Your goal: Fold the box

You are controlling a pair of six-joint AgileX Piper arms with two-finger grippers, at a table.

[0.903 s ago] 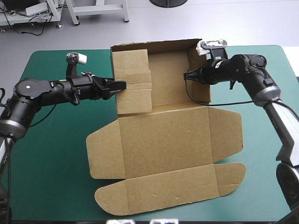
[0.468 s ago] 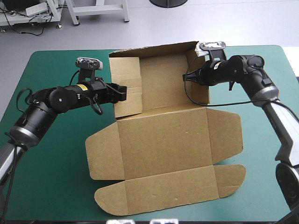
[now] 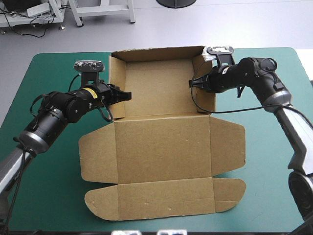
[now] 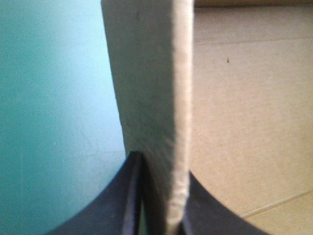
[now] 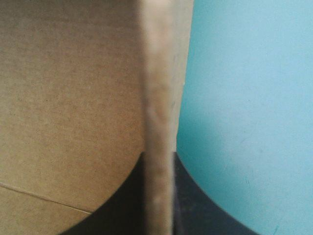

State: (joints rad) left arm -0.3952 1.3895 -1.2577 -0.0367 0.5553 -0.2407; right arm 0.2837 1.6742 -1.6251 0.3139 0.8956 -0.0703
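Brown board fills the narrow gap of my left claw (image 4: 164, 169). Its two black fingers are pressed almost together and pinch the raised left wall (image 3: 116, 88) of the box (image 3: 161, 147), one finger on the tray side and one on the outer side. In that wrist view the wall's thin edge runs straight away from the claw and out of frame, so its far end is cut off, and only the finger bases show. My right claw (image 5: 159, 156) has the same grip on the right wall (image 3: 208, 93), with the sheet clamped between its fingers. That wall's far end is cut off as well.

From above, both claw tips are easy to pick out against the board. My left arm comes in from the box's left, its forearm slanting up toward the box, and the claw meets the wall about midway along. My right arm bends at an elbow to the box's right and reaches back toward the box, the claw at the right wall's top edge, also near the middle.

The box rests mid-table on the teal-green cover (image 3: 49, 196). Its far part is an open tray, with the back wall (image 3: 156, 51) and both side walls upright. The lid panel (image 3: 161, 174) lies flat on the near side of the tray, with a side flap on either hand. Beyond the lid panel, a front strip (image 3: 161, 200) with rounded ends lies flat.
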